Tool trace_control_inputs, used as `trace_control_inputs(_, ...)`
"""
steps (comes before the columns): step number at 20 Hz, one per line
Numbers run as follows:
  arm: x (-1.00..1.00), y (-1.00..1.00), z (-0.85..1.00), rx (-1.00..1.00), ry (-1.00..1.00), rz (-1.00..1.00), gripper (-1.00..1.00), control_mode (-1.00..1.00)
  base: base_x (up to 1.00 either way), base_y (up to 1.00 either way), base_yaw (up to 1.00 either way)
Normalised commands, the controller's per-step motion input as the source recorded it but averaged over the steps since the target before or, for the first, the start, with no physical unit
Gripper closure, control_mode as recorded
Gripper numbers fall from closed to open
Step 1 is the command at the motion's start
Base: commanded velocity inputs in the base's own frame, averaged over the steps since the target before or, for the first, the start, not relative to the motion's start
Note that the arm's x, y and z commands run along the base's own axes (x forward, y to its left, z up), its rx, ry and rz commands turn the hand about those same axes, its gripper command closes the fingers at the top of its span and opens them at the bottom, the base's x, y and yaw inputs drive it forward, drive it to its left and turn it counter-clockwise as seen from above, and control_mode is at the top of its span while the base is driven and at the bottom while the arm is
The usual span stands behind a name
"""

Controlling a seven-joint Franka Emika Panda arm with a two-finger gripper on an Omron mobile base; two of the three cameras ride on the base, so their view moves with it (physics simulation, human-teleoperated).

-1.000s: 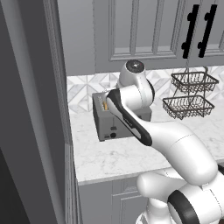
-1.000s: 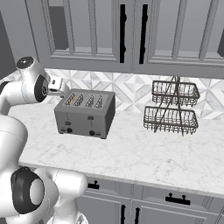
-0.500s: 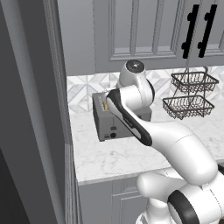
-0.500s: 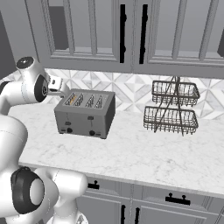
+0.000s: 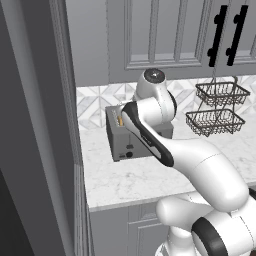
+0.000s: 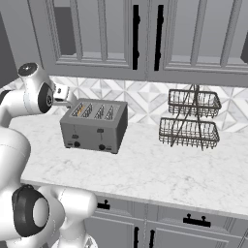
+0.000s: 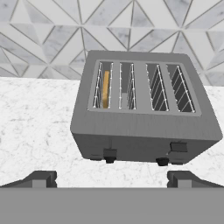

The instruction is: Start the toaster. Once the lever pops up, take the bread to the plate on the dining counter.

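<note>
The grey four-slot toaster (image 7: 142, 116) stands on the marble counter by the tiled wall, also in the right base view (image 6: 94, 127) and, partly behind my arm, in the left base view (image 5: 119, 144). The bread (image 7: 105, 89) stands upright in the leftmost slot, its tan edge showing (image 6: 79, 110) (image 5: 120, 120). The dark left lever and two knobs sit low on the front face, the right lever near the top. My gripper (image 7: 112, 180) hovers in front of and above the toaster, open, with nothing between its fingertips (image 7: 42, 177). The hand (image 6: 61, 92) is left of the toaster. The plate and the dining counter are out of view.
A two-tier wire basket (image 6: 190, 121) (image 5: 216, 107) stands on the counter to the right of the toaster. Upper cabinets with black handles (image 6: 145, 36) hang above. A tall grey panel (image 5: 40, 130) walls off the left side. Bare marble (image 6: 145, 169) lies before the toaster.
</note>
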Motion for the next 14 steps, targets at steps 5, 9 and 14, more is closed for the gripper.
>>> trace_control_inputs(5, 0.0, 0.0, 0.0, 0.0, 0.0, 0.0, -1.0, -1.0, 0.0, 0.0, 0.0)
trace_control_inputs(9, 0.0, 0.0, 0.0, 0.0, 0.0, 0.0, -1.0, -1.0, 0.0, 0.0, 0.0)
trace_control_inputs(14, 0.0, 0.0, 0.0, 0.0, 0.0, 0.0, -1.0, -1.0, 0.0, 0.0, 0.0)
